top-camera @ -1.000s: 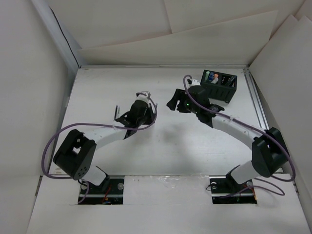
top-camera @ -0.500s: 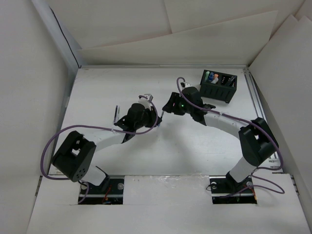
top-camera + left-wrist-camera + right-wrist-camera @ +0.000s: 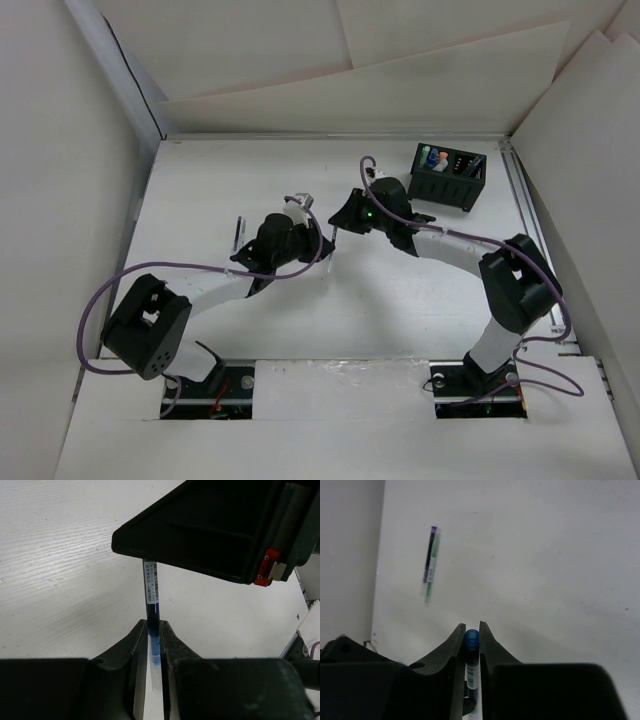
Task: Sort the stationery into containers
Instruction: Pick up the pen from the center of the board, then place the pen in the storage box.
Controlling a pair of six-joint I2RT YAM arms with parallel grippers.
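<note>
Blue pen point(image 3: 151, 595): mid-frame over the white table point(image 3: 220, 180), pinched tight by left gripper point(image 3: 154, 627) at one end, right gripper point(image 3: 472, 630) clamped on the other. Green pen point(image 3: 431, 562) flat, upper left of right wrist view. Black box point(image 3: 449, 178) upper right. Pale board walls point(image 3: 300, 60) around.

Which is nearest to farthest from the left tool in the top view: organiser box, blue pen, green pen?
1. The blue pen, clamped in the left tool.
2. The green pen, on the table to its left.
3. The organiser box, far right corner.
</note>
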